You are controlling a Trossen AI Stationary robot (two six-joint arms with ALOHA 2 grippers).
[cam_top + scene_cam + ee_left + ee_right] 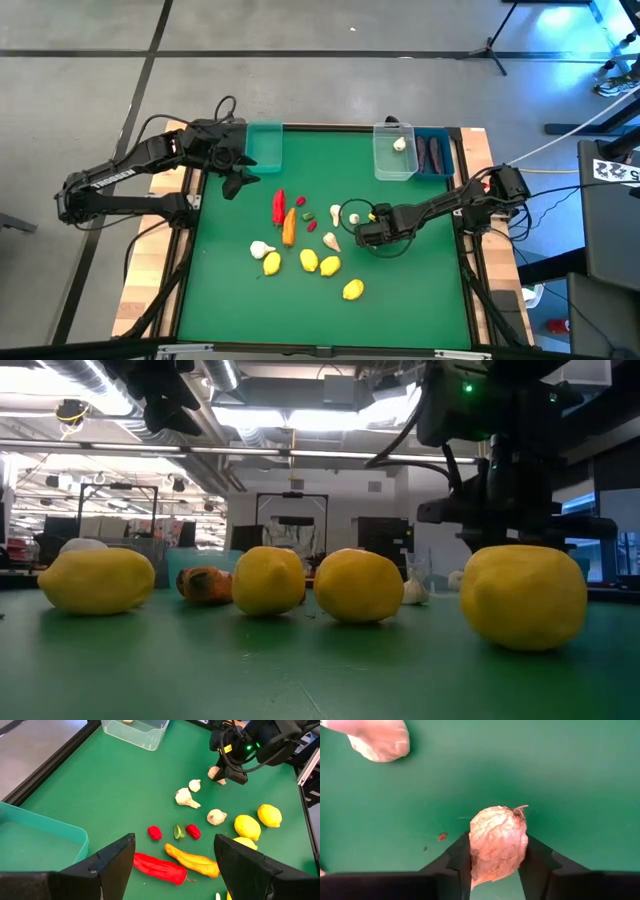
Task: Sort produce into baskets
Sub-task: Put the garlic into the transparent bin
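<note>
My right gripper (358,226) is low over the middle of the green mat, shut on a white garlic bulb (496,844). My left gripper (232,182) hangs open and empty beside the teal bin (265,146) at the far left. A red pepper (279,206), an orange carrot (289,227), small red berries (311,226), other garlic bulbs (331,240) and several yellow lemons (309,261) lie on the mat. The clear bin (393,160) holds one garlic bulb (400,144). The blue bin (447,158) holds two dark eggplants (430,154). My right gripper pinches the garlic bulb by its two opposite sides (474,851) between its two fingers (536,859). The fingers come down almost upright from the table's right side. Whether the bulb rests on the mat or hangs just clear of it, I cannot tell.
Another garlic bulb (379,741) lies close ahead of my right gripper. The three bins stand along the far edge. The lemons lie in a loose row toward the near edge (268,580). The mat's left near part is bare green.
</note>
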